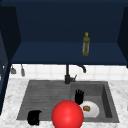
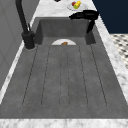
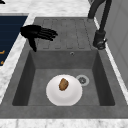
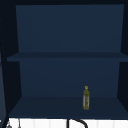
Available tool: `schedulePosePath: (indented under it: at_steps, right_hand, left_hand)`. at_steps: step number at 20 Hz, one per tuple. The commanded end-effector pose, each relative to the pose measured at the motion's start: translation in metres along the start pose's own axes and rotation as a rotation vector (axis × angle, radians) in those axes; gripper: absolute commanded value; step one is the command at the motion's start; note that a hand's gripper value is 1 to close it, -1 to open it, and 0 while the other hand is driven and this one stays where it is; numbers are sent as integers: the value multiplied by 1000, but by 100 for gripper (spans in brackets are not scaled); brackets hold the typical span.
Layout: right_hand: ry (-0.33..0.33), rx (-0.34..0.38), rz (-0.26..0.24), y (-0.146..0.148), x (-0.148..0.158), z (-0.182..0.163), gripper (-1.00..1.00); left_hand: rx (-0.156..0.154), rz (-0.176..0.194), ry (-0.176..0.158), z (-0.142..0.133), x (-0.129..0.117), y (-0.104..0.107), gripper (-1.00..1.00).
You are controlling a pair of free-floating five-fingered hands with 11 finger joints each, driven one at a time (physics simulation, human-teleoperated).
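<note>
My right hand (image 1: 79,96) hovers over the left end of the sink basin (image 1: 106,100), fingers straight and spread, holding nothing. In the right side view this right hand (image 3: 37,32) lies flat above the basin's front corner, thumb hanging down; in the left side view the same hand (image 2: 85,15) floats at the basin's far right. Beside it on the basin floor lies a white plate (image 1: 93,111) (image 3: 72,93) (image 2: 57,42) with a small brown food item (image 1: 86,108) (image 3: 63,84). My left hand (image 1: 35,117) hangs at the drainboard's front left corner.
A large red sphere (image 1: 67,115) covers the sink's front edge. A black faucet (image 1: 67,75) (image 3: 100,37) (image 2: 26,32) stands behind. A ribbed drainboard (image 2: 65,75) is left of the basin. A yellow-green bottle (image 1: 86,44) (image 4: 86,98) stands on the blue shelf. A fruit plate (image 2: 76,5) sits on the far counter.
</note>
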Motion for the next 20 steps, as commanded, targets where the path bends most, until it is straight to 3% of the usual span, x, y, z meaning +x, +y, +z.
schedulePosePath:
  at_steps: [1,2,3,8,14,20]
  right_hand:
    - [-19,11,-127,3,-10,8,-100]
    - [-19,-4,-55,1,-5,8,-100]
    - [-11,3,-34,1,-1,3,-100]
    - [-38,22,-106,-21,-5,13,-100]
    - [-23,51,-101,-47,1,29,-100]
    - [-8,42,-104,-72,6,70,-100]
  left_hand:
    - [0,0,0,0,0,0,0]
    - [0,0,0,0,0,0,0]
    - [0,0,0,0,0,0,0]
    - [0,0,0,0,0,0,0]
    - [0,0,0,0,0,0,0]
    - [0,0,0,0,0,0,0]
